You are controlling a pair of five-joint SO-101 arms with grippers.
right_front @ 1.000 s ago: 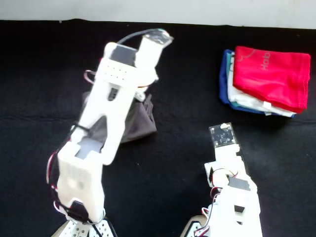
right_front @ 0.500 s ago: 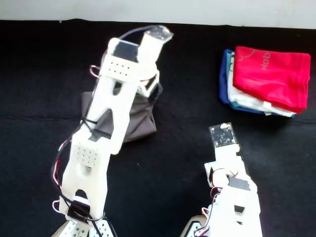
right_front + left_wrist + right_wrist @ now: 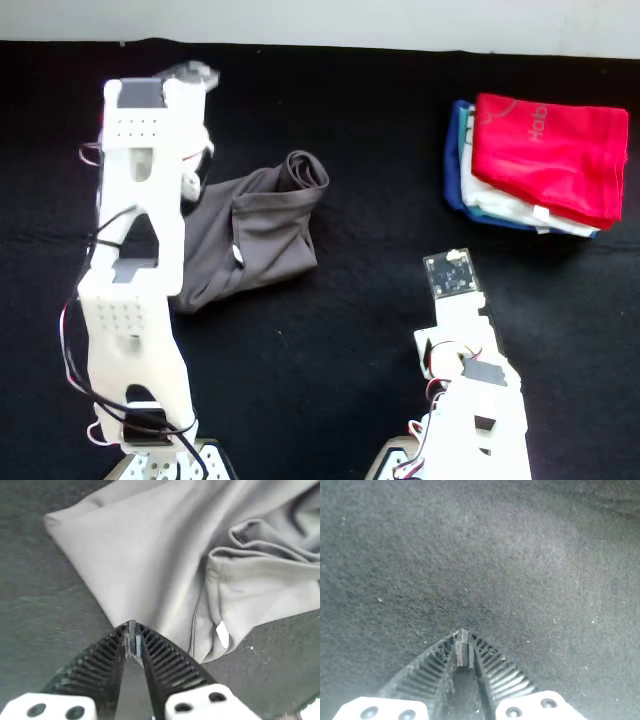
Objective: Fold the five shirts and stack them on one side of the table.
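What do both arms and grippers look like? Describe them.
Left arm and right arm: white blocky plastic, black servos, thin red, black and white cables at the joints. Left gripper and right gripper: black ribbed fingers on white bases with screw holes.

Grey shirt (image 3: 255, 235) rumpled, folded stack (image 3: 540, 165) well apart

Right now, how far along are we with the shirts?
Done: a stack of folded shirts sits at the far right, red shirt on top. In hand: the gray shirt lies rumpled, only partly folded, with the left gripper shut at its edge. Left: finish folding it and add it to the stack.
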